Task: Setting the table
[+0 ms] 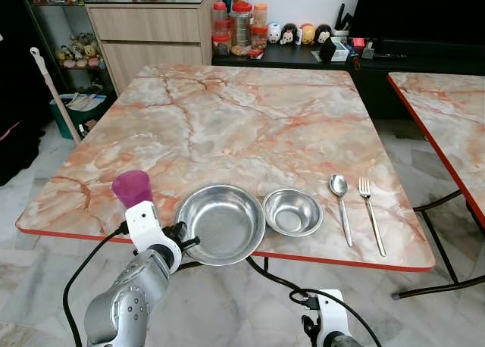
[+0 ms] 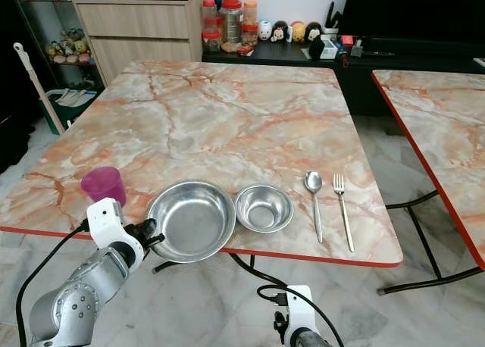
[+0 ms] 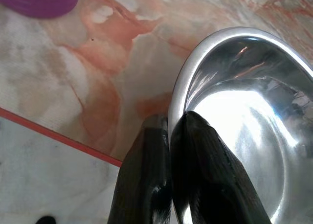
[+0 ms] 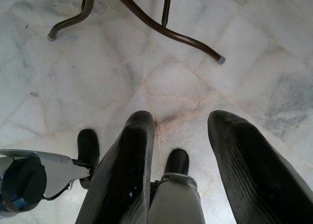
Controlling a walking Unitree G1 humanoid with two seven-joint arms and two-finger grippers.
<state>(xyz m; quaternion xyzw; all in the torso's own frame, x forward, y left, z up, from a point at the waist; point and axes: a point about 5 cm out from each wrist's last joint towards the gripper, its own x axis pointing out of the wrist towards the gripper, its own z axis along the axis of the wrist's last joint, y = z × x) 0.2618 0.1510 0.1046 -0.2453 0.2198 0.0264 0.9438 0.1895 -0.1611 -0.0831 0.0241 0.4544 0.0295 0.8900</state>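
A large steel bowl (image 1: 221,222) sits at the front edge of the marble table (image 1: 242,120), overhanging it slightly. My left gripper (image 3: 170,123) is shut on the bowl's left rim (image 3: 178,92), one finger inside and one outside; it also shows in the head view (image 1: 186,237). To the right lie a small steel bowl (image 1: 292,211), a spoon (image 1: 341,203) and a fork (image 1: 371,214). A purple cup (image 1: 132,186) stands left of the large bowl. My right gripper (image 4: 181,121) hangs open over the floor, holding nothing.
A second marble table (image 1: 447,112) stands to the right, across a narrow gap. Behind are a wooden cabinet (image 1: 151,36), jars (image 1: 239,21) and a dark sideboard. A mop handle (image 1: 53,89) leans at far left. Metal table legs (image 4: 161,28) cross the tiled floor.
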